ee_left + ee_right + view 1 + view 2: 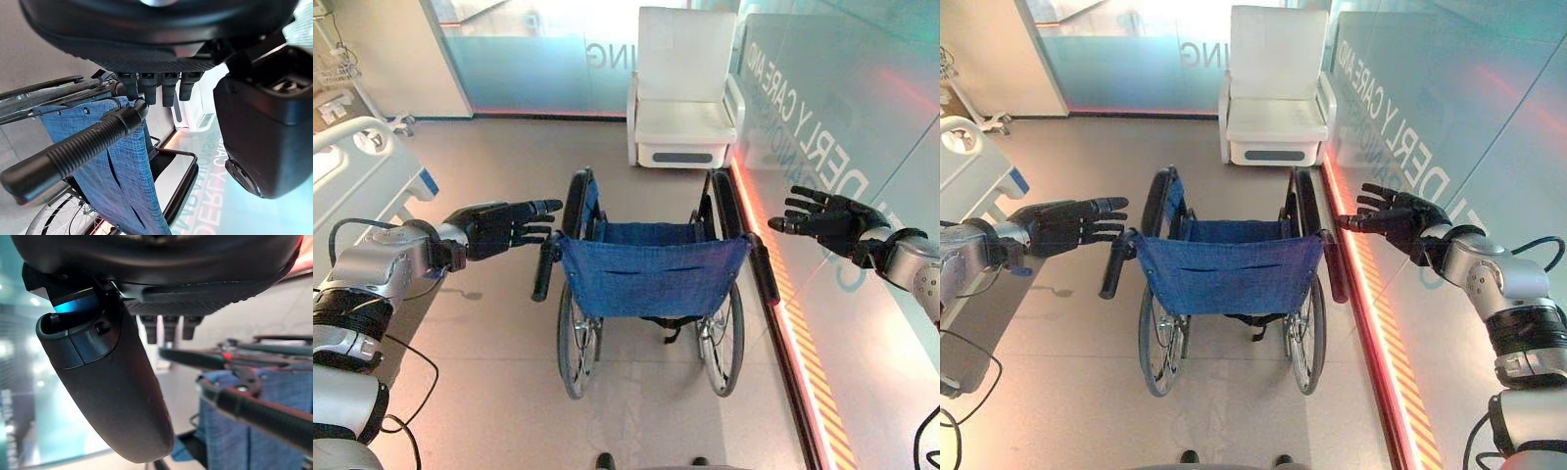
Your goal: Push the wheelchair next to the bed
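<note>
- The wheelchair point(651, 279) sits square in front of the robot, its back towards it, on the bare floor point(489, 352); a white armchair point(683, 93) stands beyond it by the glass wall point(862, 147).
- The bed point(357, 171) is off to the robot's left, well apart from the chair.
- Left hand point(504, 227) hangs just beside the left push handle point(544, 272), fingers straight and spread, holding nothing.
- Right hand point(1396, 220) is out near the right push handle point(1336, 266), also wide and empty.
- Handling, as I judge it: a stiff metal frame on big wheels point(576, 343), so it should roll easily but wants an even shove, or it'll swing.
- The blue cloth back point(651, 274) is soft and will sag; not the place to push.
- Best hold: the ribbed black grips, one in each hand, fingers curled round.
</note>
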